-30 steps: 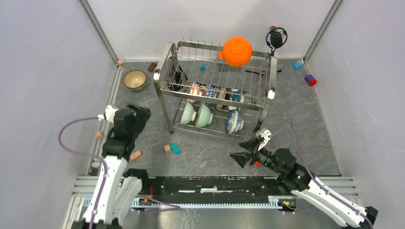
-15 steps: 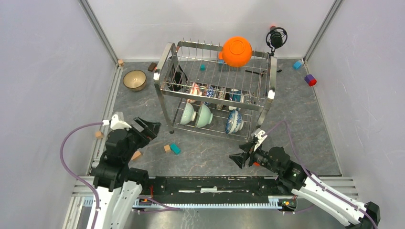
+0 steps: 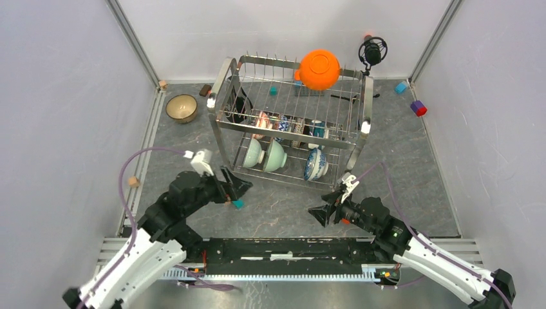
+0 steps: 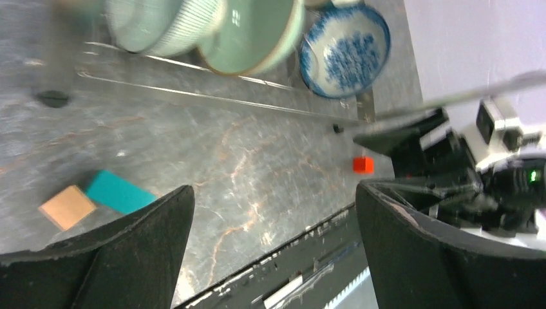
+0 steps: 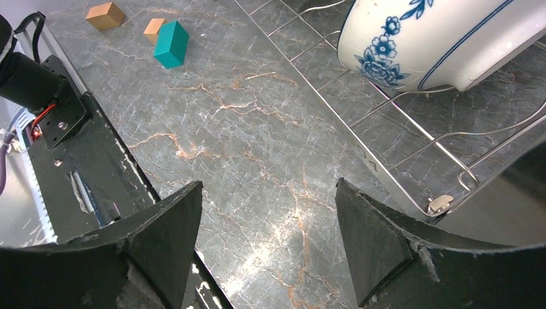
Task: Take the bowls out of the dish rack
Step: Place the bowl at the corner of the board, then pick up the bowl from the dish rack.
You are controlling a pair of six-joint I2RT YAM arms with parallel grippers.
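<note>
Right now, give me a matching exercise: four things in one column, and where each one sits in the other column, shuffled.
Things:
1 orange bowl
2 brown bowl
3 blue-and-white bowl
4 teal block

Places:
a lower tier of the rack
b on the table, left of the rack
c top tier of the rack
d on the table, in front of the rack

Pairs: 1-c, 2-b, 3-a, 4-d

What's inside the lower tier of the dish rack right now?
Two pale green bowls and a blue-and-white bowl stand on edge at its front. The dish rack has its upper tier over the back, but patterned cups show there through the wires.
</note>
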